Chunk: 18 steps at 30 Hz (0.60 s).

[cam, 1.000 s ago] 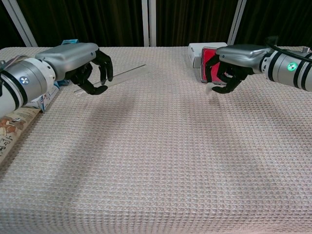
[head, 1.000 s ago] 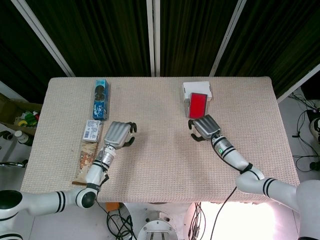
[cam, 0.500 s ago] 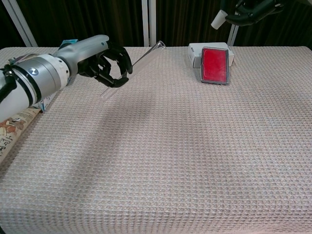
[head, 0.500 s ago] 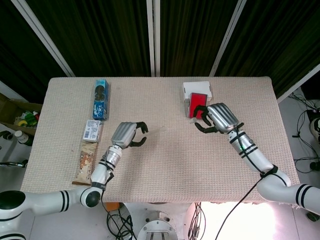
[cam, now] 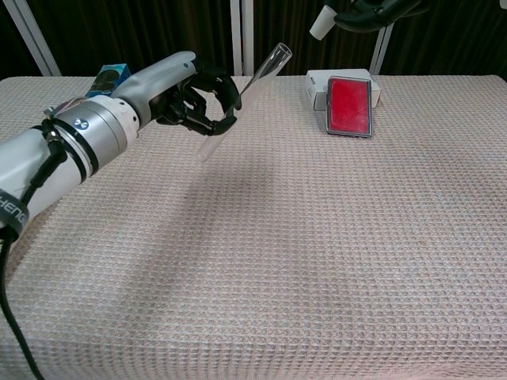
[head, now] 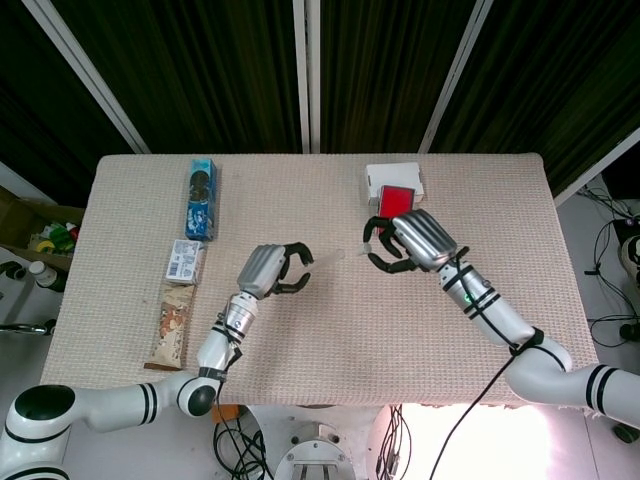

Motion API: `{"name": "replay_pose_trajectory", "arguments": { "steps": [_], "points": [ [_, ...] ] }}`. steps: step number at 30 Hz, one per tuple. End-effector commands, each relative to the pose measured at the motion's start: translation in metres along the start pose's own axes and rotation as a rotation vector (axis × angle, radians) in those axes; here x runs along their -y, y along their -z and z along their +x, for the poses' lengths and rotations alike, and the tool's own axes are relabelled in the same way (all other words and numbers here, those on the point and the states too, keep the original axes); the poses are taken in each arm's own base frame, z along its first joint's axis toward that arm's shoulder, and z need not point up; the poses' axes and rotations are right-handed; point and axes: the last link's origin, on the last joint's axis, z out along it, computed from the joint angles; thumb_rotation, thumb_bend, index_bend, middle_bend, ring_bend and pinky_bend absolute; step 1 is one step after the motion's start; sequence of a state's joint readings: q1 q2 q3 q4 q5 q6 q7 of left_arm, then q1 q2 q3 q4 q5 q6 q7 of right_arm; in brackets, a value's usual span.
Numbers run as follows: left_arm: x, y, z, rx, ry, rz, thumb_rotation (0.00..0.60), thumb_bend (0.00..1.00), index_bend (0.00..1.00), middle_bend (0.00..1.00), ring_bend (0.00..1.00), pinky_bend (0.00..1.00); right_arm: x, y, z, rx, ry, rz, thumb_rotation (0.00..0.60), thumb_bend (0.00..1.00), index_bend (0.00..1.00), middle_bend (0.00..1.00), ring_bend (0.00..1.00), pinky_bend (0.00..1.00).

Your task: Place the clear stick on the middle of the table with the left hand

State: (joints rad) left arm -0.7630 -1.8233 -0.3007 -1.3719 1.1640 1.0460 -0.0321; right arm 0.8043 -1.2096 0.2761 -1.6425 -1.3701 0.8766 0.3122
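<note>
My left hand [head: 270, 270] [cam: 194, 99] grips the clear stick [cam: 265, 71], a see-through tube, above the beige tablecloth [head: 330, 320] left of the table's middle. The stick tilts up and to the right out of the fingers, its open end highest; in the head view the clear stick [head: 326, 258] shows faintly just right of the hand. My right hand [head: 410, 240] [cam: 366, 8] hovers high over the centre right, fingers curled, pinching a small white cap-like piece [cam: 322, 20] [head: 368, 245]. The two hands are apart, with the stick's tip pointing toward the right hand.
A red case [head: 397, 199] [cam: 349, 107] lies on a white box [head: 393, 175] at the back right. Along the left side lie a blue biscuit pack [head: 201, 198] [cam: 111, 77], a small blue-white box [head: 184, 260] and a brown snack bar [head: 170, 325].
My left hand has carried the clear stick rightward and upward, away from the left-side packs. My right hand lifted off the table by the red case and shifted left with the white piece.
</note>
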Motion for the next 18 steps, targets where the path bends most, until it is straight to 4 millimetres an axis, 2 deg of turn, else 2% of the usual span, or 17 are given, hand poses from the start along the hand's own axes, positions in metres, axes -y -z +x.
{"name": "replay_pose_trajectory", "arguments": {
  "steps": [1,18],
  "points": [
    [-0.0016,0.0005,0.0,-0.001,0.002,-0.006,0.6,0.45,0.65,0.62,0.77,1.0,0.0029,-0.0023,-0.0019,0.004,0.003,0.005,0.6,0.54,0.74,0.9,0.97,1.0],
    [-0.0104,-0.0008,0.0009,0.002,0.005,-0.028,0.6,0.45,0.65,0.62,0.77,1.0,0.0126,-0.0099,-0.0074,0.008,0.008,0.019,0.6,0.55,0.74,0.9,0.97,1.0]
  ]
}}
